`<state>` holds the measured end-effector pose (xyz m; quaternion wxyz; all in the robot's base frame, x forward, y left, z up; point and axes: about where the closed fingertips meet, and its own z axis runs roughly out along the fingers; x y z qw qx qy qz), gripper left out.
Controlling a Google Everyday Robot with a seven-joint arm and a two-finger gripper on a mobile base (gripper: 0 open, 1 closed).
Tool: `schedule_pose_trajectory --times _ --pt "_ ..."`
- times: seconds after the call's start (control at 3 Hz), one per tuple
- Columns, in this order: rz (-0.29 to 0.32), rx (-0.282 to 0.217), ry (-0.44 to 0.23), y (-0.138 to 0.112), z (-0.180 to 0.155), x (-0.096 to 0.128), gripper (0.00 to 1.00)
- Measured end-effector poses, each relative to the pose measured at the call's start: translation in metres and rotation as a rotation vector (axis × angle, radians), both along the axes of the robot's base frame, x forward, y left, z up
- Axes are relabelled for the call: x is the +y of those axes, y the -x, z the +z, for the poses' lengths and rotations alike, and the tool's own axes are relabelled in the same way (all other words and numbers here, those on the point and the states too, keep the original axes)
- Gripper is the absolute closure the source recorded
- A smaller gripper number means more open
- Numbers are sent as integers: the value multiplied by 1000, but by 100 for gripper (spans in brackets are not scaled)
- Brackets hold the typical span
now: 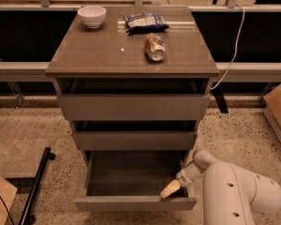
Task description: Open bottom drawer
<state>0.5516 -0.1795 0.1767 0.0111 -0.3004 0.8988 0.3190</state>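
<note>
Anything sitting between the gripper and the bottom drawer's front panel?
Nothing in the camera view: the gripper sits inside the bottom drawer, right end, just behind its front panel.

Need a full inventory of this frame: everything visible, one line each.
three-drawer cabinet: 1, grey-brown, centre, on speckled floor
round bowl: 1, white, back left of cabinet top
snack bag: 1, blue and white, back centre of top
metal can: 1, tan, lying on its side, right of centre on top
top drawer: 1, grey-brown, highest tier
middle drawer: 1, grey-brown, second tier
bottom drawer: 1, grey-brown, lowest tier, pulled open
cable: 1, white, hanging right of cabinet
cardboard box: 1, brown, floor at right edge
pole: 1, black, floor at lower left
robot arm: 1, white, lower right
gripper: 1, yellowish tip, inside the bottom drawer's front right corner
</note>
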Motion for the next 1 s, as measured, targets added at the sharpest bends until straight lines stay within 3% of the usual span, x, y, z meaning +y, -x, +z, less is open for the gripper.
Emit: schedule_pose_trajectory --times 0.33,1.0 --pt "0 0 0 0 0 1 0" --pt "0 0 0 0 0 1 41"
